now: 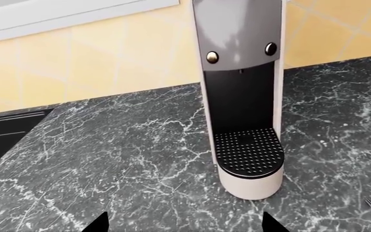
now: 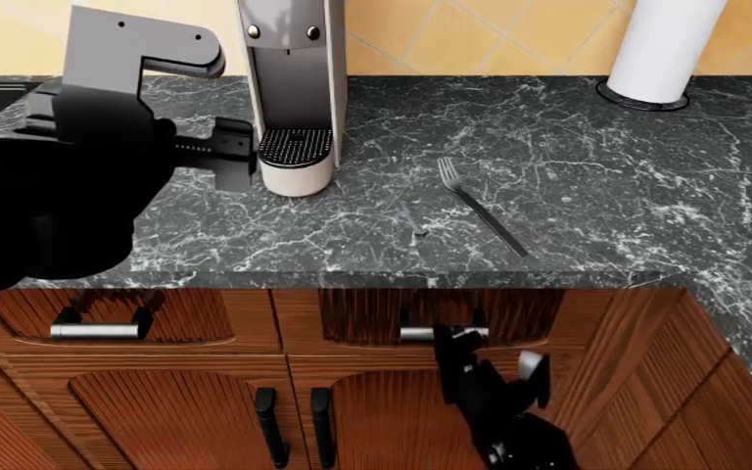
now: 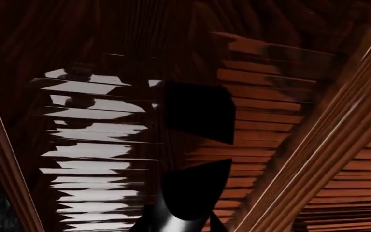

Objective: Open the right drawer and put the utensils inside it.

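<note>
Marbled dark countertop, yellow-tiled wall

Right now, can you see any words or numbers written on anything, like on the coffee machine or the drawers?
None: no words, numbers or signs show in any view.
The grey and white coffee machine has only two round buttons, no label.
The reddish-brown wood drawer fronts are bare.
The white paper towel roll is blank.

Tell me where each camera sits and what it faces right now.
Head: high, looking down at countertop, forks and drawer fronts; both arms show.
Left wrist: above the counter, facing the coffee machine; left hand tips show.
Right wrist: close against the right drawer; right hand fingers show.
Shared: head and left wrist both show the coffee machine.
</note>
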Robot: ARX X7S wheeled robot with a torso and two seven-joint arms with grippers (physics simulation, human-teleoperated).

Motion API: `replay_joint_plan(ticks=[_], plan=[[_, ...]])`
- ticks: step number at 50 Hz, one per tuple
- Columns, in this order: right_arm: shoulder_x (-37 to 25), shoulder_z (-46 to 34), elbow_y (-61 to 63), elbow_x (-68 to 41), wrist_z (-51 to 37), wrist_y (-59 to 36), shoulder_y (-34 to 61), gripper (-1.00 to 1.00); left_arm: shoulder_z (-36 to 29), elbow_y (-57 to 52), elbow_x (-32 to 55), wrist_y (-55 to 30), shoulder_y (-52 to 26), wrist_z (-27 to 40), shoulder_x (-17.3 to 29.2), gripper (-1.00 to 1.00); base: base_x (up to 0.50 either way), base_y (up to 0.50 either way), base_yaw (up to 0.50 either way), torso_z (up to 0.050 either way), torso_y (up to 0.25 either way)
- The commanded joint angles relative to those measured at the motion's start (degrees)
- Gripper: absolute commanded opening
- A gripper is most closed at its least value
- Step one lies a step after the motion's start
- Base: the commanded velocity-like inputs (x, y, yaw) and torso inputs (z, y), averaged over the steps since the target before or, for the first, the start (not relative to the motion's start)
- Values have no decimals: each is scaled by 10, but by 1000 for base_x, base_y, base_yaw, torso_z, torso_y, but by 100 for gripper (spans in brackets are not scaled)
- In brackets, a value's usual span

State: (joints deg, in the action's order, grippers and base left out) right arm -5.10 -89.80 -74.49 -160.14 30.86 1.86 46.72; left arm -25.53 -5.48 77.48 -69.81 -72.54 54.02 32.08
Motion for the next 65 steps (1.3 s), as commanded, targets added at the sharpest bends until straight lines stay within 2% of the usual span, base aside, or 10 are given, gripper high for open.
replay_joint_plan(ticks=[1,10,11,14,23,39,47,57,65], plan=[[3,-116,-5,-119,67,34,14,-100,-4,2,-4,6,3,-5,3,100,0,0,-3,0,0],[21,-143,1,-125,133,55,-28,-100,-5,3,-4,8,5,-6,6,100,0,0,-1,0,2],[14,-142,21,-122,135,69,-28,-100,-4,2,-2,7,5,-5,6,100,-10,0,-3,0,0],[-50,-140,203,-108,131,189,-23,-100,-4,1,-1,7,5,-3,7,100,0,0,0,0,0],[-141,-142,476,-67,129,374,-37,-100,-5,4,0,8,2,-5,9,100,0,0,0,2,2],[-206,-152,743,21,116,580,-93,-100,-9,2,2,10,5,-1,9,100,0,0,1,1,2],[-234,-64,804,252,-40,579,-208,-100,-9,2,4,12,5,0,10,100,0,0,4,0,0],[-250,-38,849,359,-106,576,-266,-100,-5,-2,20,4,-2,13,11,100,0,0,6,1,1],[-251,-24,852,401,-131,569,-295,-100,-6,-6,25,5,-1,18,9,100,0,3,6,0,0]])
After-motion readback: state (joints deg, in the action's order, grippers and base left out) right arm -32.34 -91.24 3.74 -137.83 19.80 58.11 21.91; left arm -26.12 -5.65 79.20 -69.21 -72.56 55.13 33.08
